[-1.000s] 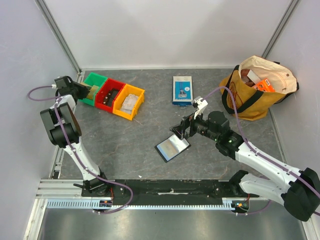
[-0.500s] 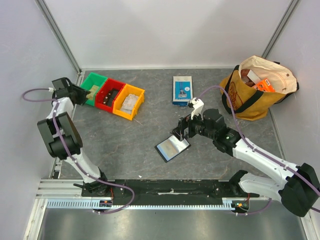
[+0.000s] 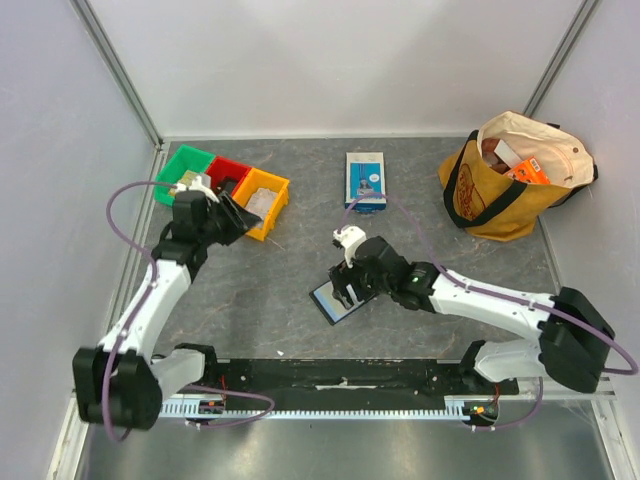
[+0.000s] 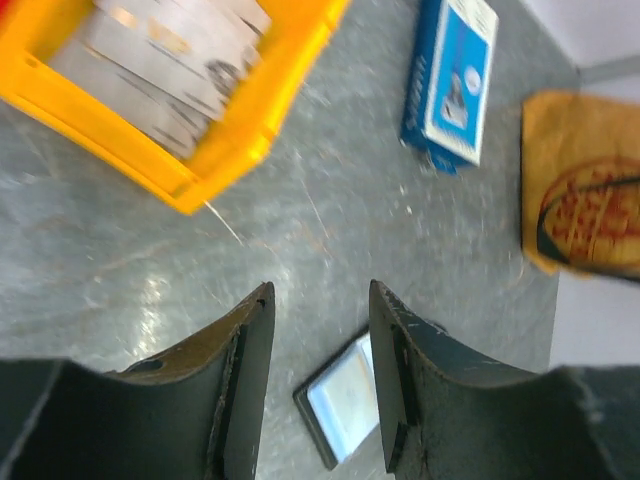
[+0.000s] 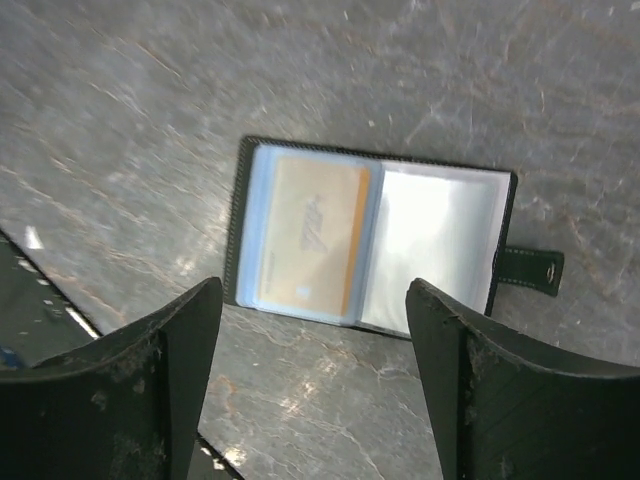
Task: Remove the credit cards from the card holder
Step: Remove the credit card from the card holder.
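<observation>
Two pockets show plainly only in the right wrist view. The flat black card holder (image 5: 372, 240) lies open on the grey stone-patterned table (image 5: 120, 100), with a yellow-orange credit card (image 5: 310, 235) behind its left bluish sleeve. Its right sleeve is blank with glare. The overhead view places the holder midway along the table, nearer the near edge. The right gripper (image 5: 315, 290) hangs over it, fingers wide and empty. The left gripper (image 4: 320, 290), near the yellow plastic bin (image 4: 240, 140), stands partly spread and grips nothing.

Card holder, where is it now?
In the top view, the card holder lies open near centre, under the right gripper, in front of the blue-and-white box.
</observation>
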